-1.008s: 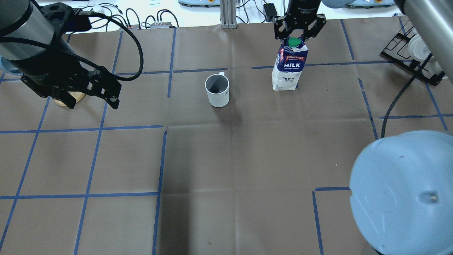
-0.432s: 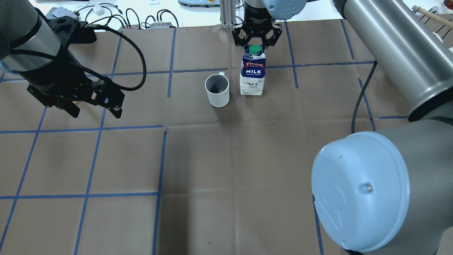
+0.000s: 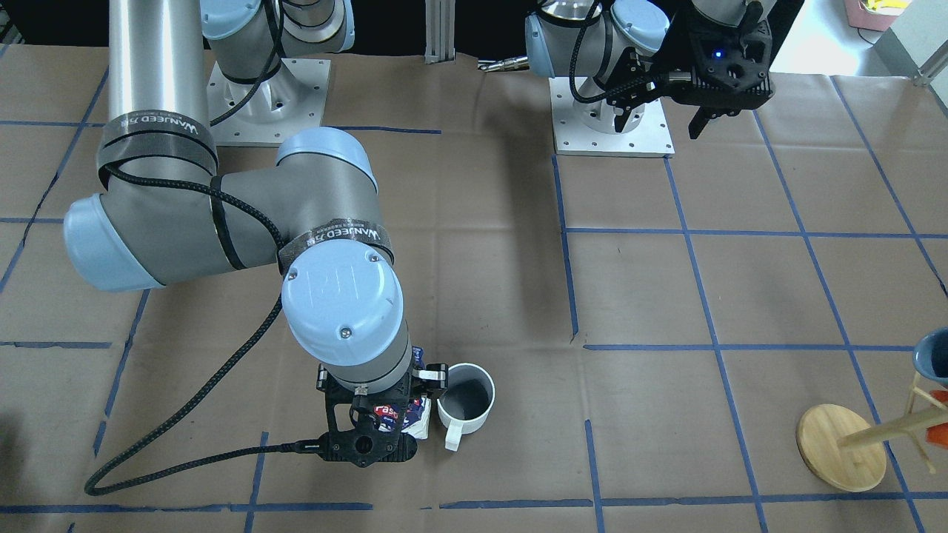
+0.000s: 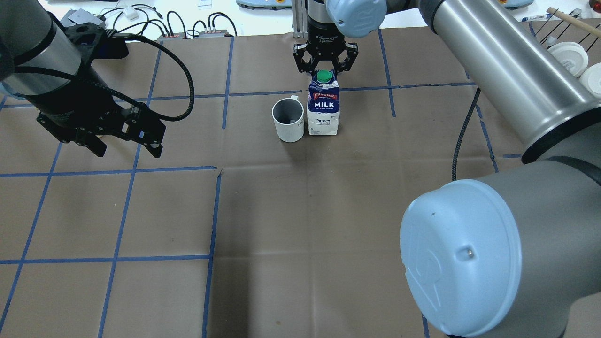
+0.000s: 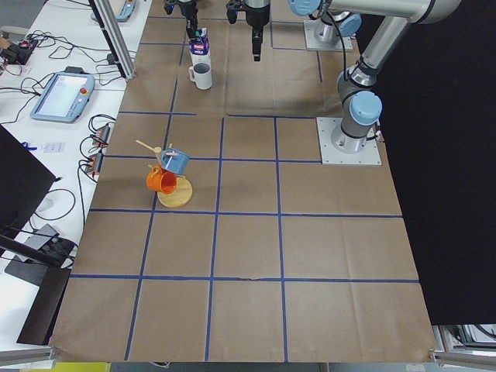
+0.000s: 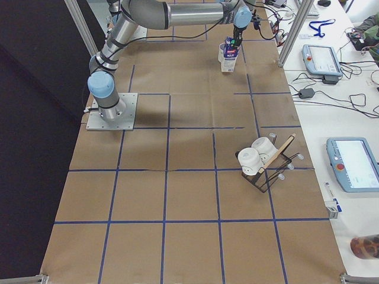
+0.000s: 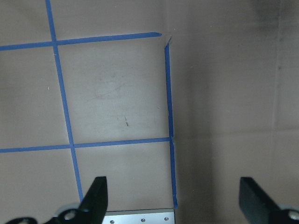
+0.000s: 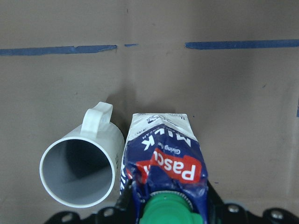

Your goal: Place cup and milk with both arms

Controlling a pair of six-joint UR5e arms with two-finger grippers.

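White cup point(image 4: 288, 120) beside milk point(image 4: 323, 110) | right gripper point(image 4: 325, 70) grips milk top | left gripper point(image 4: 127, 149) wide | front-facing view: milk mostly hidden

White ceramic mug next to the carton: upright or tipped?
Upright: the white ceramic mug stands on its base, open mouth facing up, beside the blue milk carton.

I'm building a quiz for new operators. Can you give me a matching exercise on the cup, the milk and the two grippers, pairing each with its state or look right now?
Things:
1. cup
2. milk
3. left gripper
4. right gripper

States:
A. shut on the milk's top
B. open, holding nothing, above the bare table
C. upright and empty, dark grey inside
D. blue top with a green cap, standing right beside the cup

Pairs: 1-C, 2-D, 3-B, 4-A
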